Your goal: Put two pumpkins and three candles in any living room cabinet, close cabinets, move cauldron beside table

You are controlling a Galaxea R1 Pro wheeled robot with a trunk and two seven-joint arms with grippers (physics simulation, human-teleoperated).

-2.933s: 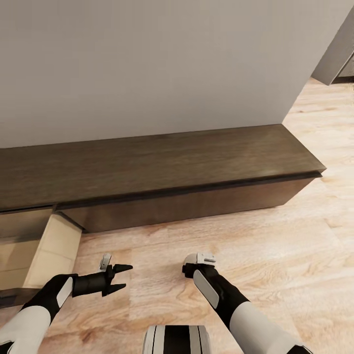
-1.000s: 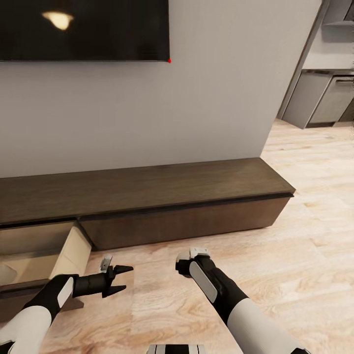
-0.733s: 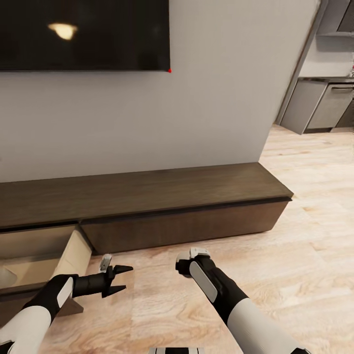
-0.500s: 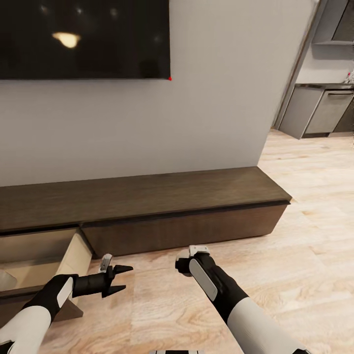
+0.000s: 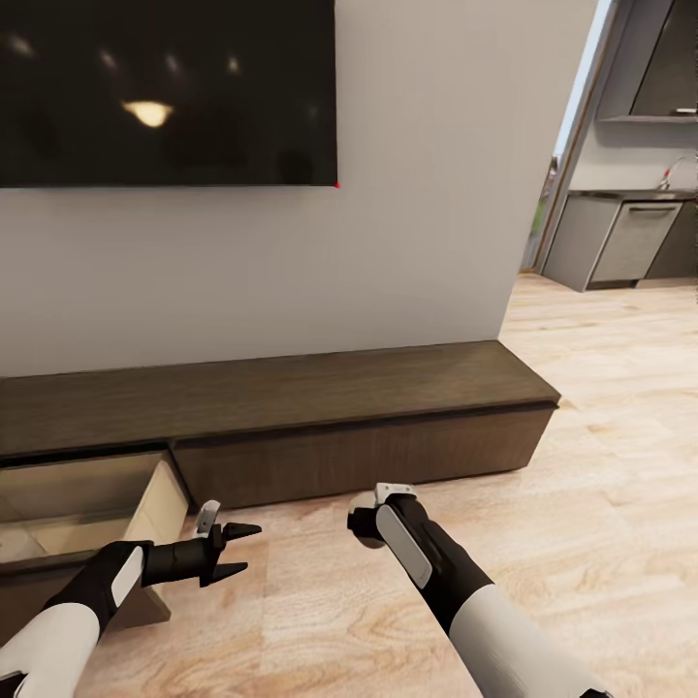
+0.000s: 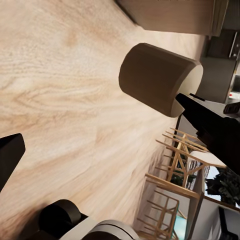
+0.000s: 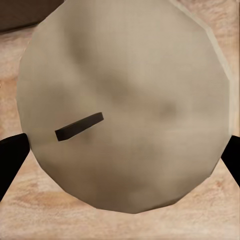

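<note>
No text, label, brand, number or sign can be read in any of the views. The large black wall-mounted screen carries only reflected ceiling lights and a tiny red dot at its lower corner, with no letters on it. The long, low dark-brown wooden cabinet and the round tan-grey candle top with its short dark wick are plain and unmarked.
</note>
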